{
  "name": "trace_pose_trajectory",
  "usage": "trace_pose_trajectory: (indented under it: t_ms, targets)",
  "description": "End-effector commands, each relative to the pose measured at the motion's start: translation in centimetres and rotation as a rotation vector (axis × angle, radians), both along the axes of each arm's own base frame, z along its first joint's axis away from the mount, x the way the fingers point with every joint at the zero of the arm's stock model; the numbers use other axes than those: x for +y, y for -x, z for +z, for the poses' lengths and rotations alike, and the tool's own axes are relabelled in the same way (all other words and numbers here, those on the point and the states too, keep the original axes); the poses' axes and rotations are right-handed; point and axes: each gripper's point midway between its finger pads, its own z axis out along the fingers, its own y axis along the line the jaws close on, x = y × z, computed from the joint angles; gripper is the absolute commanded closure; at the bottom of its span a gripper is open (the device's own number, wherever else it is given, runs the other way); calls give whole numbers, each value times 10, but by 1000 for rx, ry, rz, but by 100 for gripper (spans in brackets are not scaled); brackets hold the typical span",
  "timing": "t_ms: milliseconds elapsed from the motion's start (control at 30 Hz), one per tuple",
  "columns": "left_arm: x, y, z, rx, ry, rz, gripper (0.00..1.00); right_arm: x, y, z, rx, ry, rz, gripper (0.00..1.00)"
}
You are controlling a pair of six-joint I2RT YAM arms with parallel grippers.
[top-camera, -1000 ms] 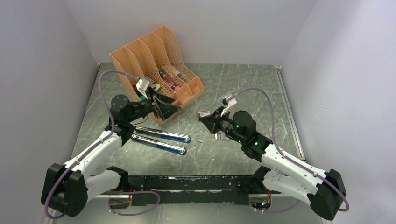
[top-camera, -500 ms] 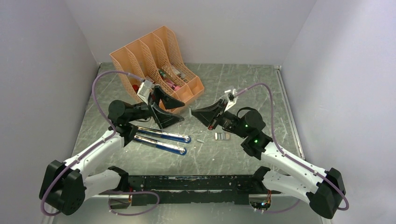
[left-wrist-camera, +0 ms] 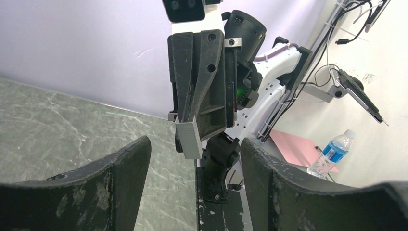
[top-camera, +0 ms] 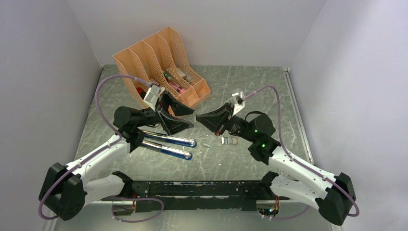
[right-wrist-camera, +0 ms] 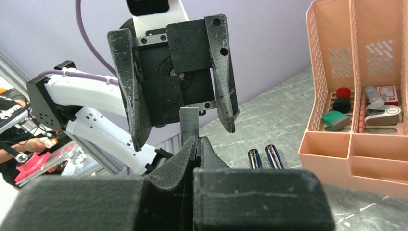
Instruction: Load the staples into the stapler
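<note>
Right gripper (right-wrist-camera: 196, 144) is pinching flat silvery-grey metal staples (right-wrist-camera: 189, 122), offering them between left gripper's (left-wrist-camera: 195, 141) spread jaws, seemingly for handover.

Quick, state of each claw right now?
Left claw: open, one finger on each side of the staples, not gripping them.
Right claw: closed, holding the staples upright.
</note>
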Motion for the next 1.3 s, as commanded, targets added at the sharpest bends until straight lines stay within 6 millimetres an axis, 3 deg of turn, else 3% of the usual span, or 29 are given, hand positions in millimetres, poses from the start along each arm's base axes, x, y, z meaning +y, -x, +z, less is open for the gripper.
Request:
trace_pose_trajectory:
  t_ms: [0,200,933,1067,1267]
  targets:
    - [-1,7,27,-87,74,-7,29,-2,5,6,-15,-28,20,100]
    - [-5,11,28,-89,70,-20,35,-1,5,3,-1,-23,21,100]
    - [-7,14,28,-86,77,-47,85,-4,4,0,0,-25,2,100]
    - [-6,18,30,-93,79,-59,89,-11,-1,0,8,-27,-49,86]
    - [-5,15,28,-87,65,-37,89,-45,-9,-3,23,-52,-222,77]
